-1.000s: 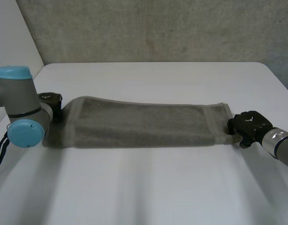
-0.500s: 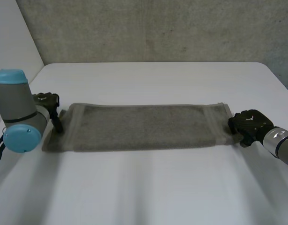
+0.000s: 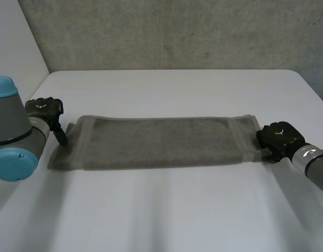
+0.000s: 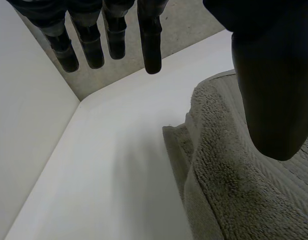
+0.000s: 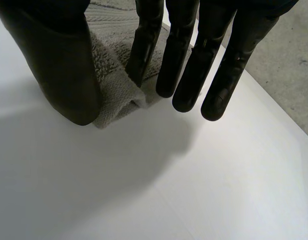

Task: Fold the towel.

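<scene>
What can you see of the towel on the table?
The towel is grey-brown terry, folded into a long double-layered strip with a flat-woven band near each end, lying flat across the white table. The right hand pinches its right-end corner between thumb and finger; the left hand is open over the left end.

I see grey-brown terry towel lying flat on white surface, folded into long narrow strip running side to side. Woven bands cross both short ends. Right-end corner bunched up slightly.
</scene>
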`<action>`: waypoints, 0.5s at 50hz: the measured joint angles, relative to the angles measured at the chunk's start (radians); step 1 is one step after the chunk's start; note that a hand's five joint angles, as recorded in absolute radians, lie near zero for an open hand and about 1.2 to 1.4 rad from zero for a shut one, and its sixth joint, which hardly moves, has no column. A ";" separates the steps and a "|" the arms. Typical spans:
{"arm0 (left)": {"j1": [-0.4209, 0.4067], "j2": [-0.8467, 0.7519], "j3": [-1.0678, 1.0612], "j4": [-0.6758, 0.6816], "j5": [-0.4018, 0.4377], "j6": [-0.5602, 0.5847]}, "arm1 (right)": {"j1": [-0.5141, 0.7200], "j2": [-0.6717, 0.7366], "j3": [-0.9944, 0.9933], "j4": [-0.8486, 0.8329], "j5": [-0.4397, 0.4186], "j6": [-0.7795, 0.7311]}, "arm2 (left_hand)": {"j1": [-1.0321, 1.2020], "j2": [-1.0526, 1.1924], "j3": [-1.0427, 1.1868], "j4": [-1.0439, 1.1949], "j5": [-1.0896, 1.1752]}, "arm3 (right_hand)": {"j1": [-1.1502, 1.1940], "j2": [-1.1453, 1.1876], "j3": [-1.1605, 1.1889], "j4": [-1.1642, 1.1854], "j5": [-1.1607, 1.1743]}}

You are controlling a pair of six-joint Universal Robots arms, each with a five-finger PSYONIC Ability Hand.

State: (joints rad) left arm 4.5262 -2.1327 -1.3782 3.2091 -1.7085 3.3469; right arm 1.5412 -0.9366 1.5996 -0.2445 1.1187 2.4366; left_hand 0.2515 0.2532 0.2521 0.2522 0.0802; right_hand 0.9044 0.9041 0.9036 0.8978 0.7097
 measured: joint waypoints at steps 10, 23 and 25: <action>-0.010 0.001 0.000 0.004 0.001 -0.001 | -0.011 -0.010 -0.010 0.003 0.013 0.006 | 0.000 0.000 0.000 0.000 -0.001 | 0.392 0.407 0.428 0.441 0.450; -0.015 0.045 -0.019 0.001 0.019 -0.004 | -0.187 -0.174 -0.033 0.069 0.020 0.000 | -0.002 -0.002 -0.002 -0.002 -0.003 | 0.400 0.407 0.436 0.441 0.450; -0.015 0.049 -0.021 0.001 0.026 -0.004 | -0.204 -0.193 -0.057 0.092 0.020 -0.001 | -0.002 -0.002 -0.002 -0.002 -0.003 | 0.400 0.407 0.436 0.441 0.450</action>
State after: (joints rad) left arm 4.5109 -2.0833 -1.3991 3.2101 -1.6829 3.3427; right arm 1.3374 -1.1291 1.5428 -0.1524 1.1389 2.4358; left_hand 0.2495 0.2514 0.2498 0.2499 0.0771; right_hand 1.3044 1.3116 1.3396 1.3388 1.1597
